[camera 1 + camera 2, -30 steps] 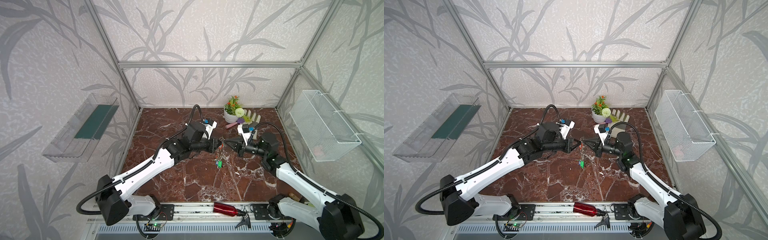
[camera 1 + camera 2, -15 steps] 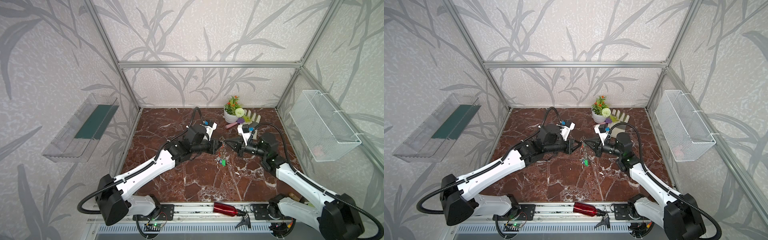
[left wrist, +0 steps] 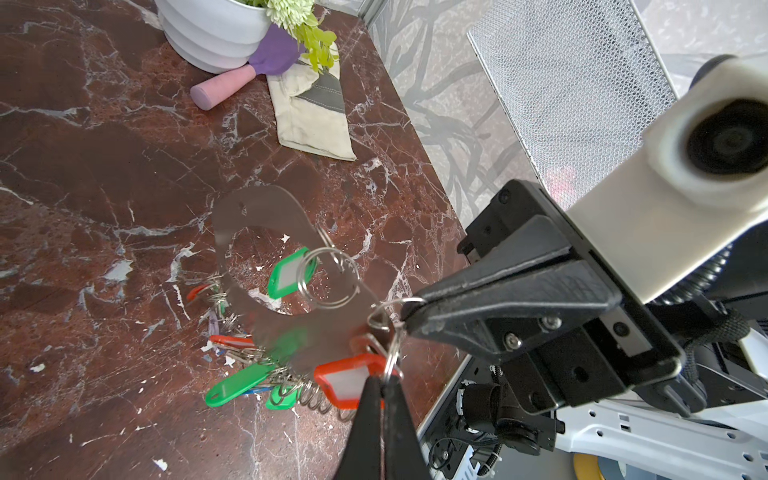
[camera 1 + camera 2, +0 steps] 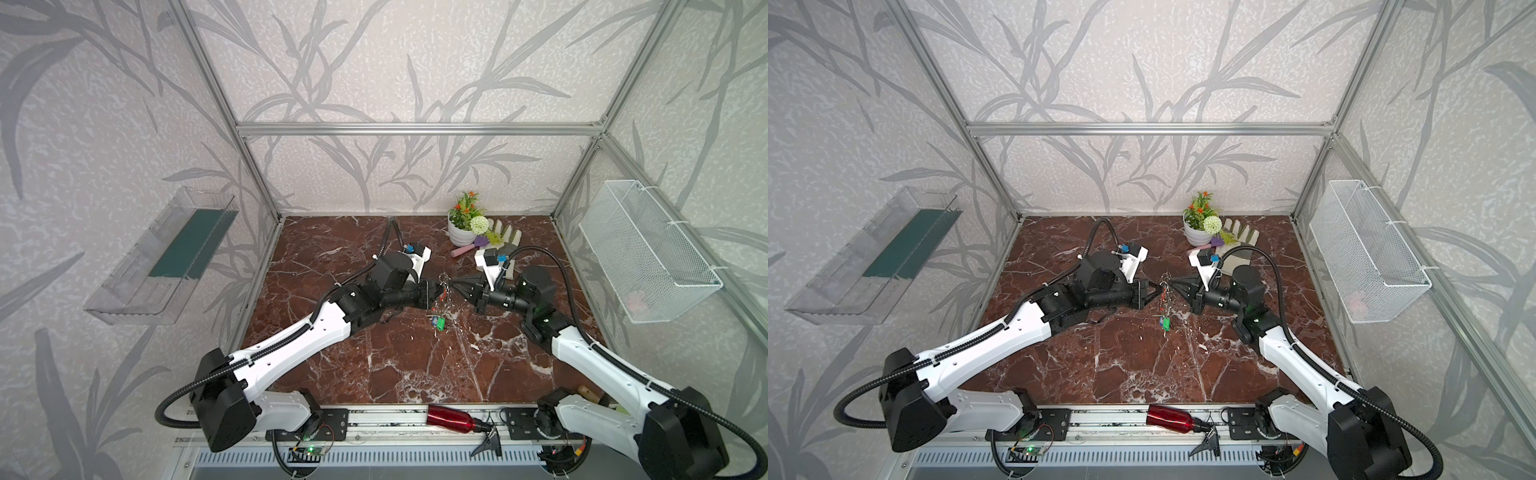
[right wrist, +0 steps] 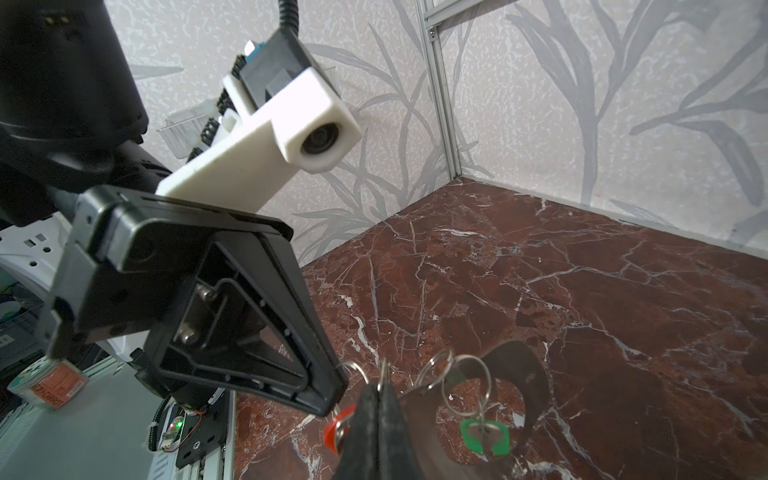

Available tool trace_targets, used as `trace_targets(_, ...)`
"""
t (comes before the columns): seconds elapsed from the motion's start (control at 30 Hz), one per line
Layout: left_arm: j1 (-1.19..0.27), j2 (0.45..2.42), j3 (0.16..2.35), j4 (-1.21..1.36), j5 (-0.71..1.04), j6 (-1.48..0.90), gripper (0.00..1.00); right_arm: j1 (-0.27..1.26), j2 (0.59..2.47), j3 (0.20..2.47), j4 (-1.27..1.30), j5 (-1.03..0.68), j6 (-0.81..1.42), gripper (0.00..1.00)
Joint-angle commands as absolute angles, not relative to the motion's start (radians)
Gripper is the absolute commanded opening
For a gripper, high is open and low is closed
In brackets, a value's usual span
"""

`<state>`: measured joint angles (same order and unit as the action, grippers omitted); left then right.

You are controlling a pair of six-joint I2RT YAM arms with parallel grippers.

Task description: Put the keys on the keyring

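Shift since a second ago: left gripper (image 4: 437, 289) is sitting a touch closer to the right gripper (image 4: 453, 286), which is holding its place.
Keyring: keyring (image 3: 266, 203) is hanging in the air between the two grippers, above the middle of the marble table (image 4: 374, 353).
Keys: red-orange key (image 3: 349, 382) is dangling at the plate's rim; green tags (image 4: 439, 322) are hanging in a bunch beneath, and whether they are touching the table cannot be told.
Left gripper: closed, pinching the red-orange key by its split ring.
Right gripper: closed, nipping a split ring on the keyring's rim, its tips almost meeting the left's.
In the way: large split ring (image 3: 330, 278) is lying across the cut-out, one green tag showing through it.
Around: flower pot (image 4: 459, 232), glove (image 4: 505, 239) and pink-handled tool (image 4: 463, 250) are sitting close together at the back; wire basket (image 4: 648, 253) is hanging on the right wall; red bottle (image 4: 451, 417) is lying on the front rail.
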<state>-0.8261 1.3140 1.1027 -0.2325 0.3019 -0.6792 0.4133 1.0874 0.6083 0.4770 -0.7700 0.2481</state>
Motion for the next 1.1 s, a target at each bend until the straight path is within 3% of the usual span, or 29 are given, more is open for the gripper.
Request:
trace_targets(0.0, -0.835, 1.315, 1.067, -0.289, 0.275, -0.718, 0.0, 0.421, 1.053, 0.635, 0.601, -0.79, 0.255, 0.0)
trace_targets(0.33, -0.831, 1.285, 1.047, -0.265, 0.28, -0.678, 0.0, 0.422, 1.078, 0.633, 0.627, -0.8, 0.268, 0.0)
trace_targets(0.63, -0.704, 1.178, 1.042, -0.336, 0.403, -0.399, 0.0, 0.42, 1.111, 0.633, 0.681, -0.893, 0.292, 0.0)
trace_targets(1.07, -0.703, 1.085, 0.889, -0.057, 0.365, 0.004, 0.0, 0.419, 1.165, 0.67, 0.733, -1.012, 0.384, 0.0)
